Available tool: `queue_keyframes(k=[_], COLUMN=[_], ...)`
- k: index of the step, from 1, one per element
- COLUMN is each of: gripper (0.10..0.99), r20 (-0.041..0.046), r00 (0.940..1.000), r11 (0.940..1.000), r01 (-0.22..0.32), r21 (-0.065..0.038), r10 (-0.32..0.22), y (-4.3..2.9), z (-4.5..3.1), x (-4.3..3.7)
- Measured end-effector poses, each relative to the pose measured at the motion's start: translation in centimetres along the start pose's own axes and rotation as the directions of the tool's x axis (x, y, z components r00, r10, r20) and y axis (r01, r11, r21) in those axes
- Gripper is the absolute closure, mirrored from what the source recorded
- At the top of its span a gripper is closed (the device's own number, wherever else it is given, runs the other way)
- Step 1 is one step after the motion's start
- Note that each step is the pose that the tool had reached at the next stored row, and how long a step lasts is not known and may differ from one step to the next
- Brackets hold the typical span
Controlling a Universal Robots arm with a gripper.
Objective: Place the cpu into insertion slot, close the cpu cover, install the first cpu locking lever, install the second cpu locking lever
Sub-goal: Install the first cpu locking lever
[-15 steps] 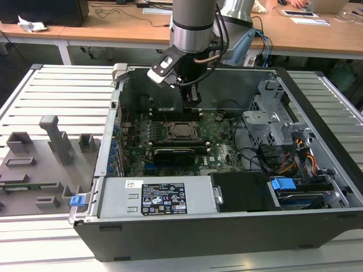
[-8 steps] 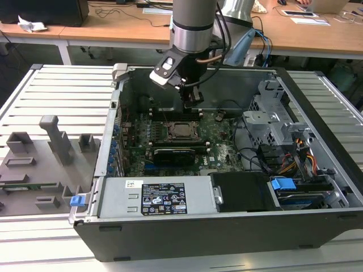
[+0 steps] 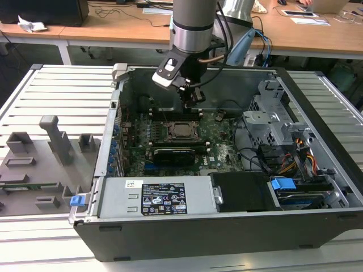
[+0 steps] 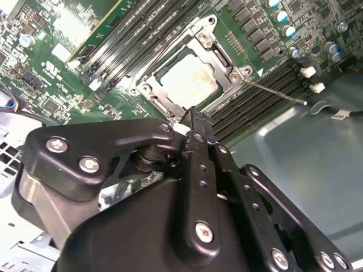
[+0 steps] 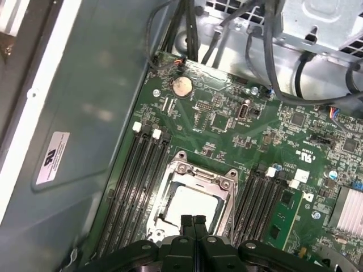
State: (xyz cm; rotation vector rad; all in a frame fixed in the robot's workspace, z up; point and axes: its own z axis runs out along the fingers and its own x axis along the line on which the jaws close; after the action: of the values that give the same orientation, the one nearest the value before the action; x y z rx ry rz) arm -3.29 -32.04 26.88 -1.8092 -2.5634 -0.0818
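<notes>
The cpu (image 4: 191,79) (image 5: 190,207) lies flat in the insertion slot (image 3: 172,126) on the green motherboard, its pale face showing through the window of the cpu cover (image 4: 160,90) (image 5: 198,173). The cover lies down over the chip. From one corner of the socket a thin metal lever (image 4: 276,91) juts out across the memory slots. My gripper (image 3: 195,101) (image 4: 193,115) (image 5: 193,220) hangs just above the socket's edge. Its black fingers are shut together with nothing between them.
The open case (image 3: 116,90) has tall metal walls around the board. Black memory slots (image 5: 144,170) flank the socket on both sides. An expansion card (image 3: 173,153), cables (image 5: 266,56) and a drive cage (image 3: 272,113) stand nearby. A grey fixture plate (image 3: 39,164) lies outside on the exterior view's left.
</notes>
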Motion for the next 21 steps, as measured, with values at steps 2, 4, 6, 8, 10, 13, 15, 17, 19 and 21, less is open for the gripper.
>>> queue_keyframes(k=[2,4,6,8,10,13,15,17,19,21], gripper=[0.98,0.98,0.98,0.98,0.98,0.98,0.98,0.98,0.98,0.98], r20=[-0.0008,-0.0015,-0.003,-0.0037,-0.0045,-0.0061,-0.0069,-0.0075,-0.0081,-0.0088], r00=[0.9998,0.9993,0.9973,0.9961,0.9943,0.9899,0.987,0.9847,0.9827,0.9795], r11=[0.9998,0.9993,0.9973,0.9961,0.9943,0.9899,0.987,0.9847,0.9827,0.9795], r01=[0.019,0.039,0.074,0.088,0.107,0.141,0.16,0.174,0.185,0.201], r21=[0.001,0.001,0.002,0.003,0.003,0.004,0.005,0.005,0.005,0.006], r10=[-0.019,-0.039,-0.074,-0.088,-0.107,-0.141,-0.16,-0.174,-0.185,-0.201], y=[0.0,0.0,0.0,0.0,0.0,0.0,0.0,0.0,0.0,0.0], z=[0.0,0.0,0.0,0.0,0.0,0.0,0.0,0.0,0.0,0.0], x=[0.0,0.0,0.0,0.0,0.0,0.0,0.0,0.0,0.0,0.0])
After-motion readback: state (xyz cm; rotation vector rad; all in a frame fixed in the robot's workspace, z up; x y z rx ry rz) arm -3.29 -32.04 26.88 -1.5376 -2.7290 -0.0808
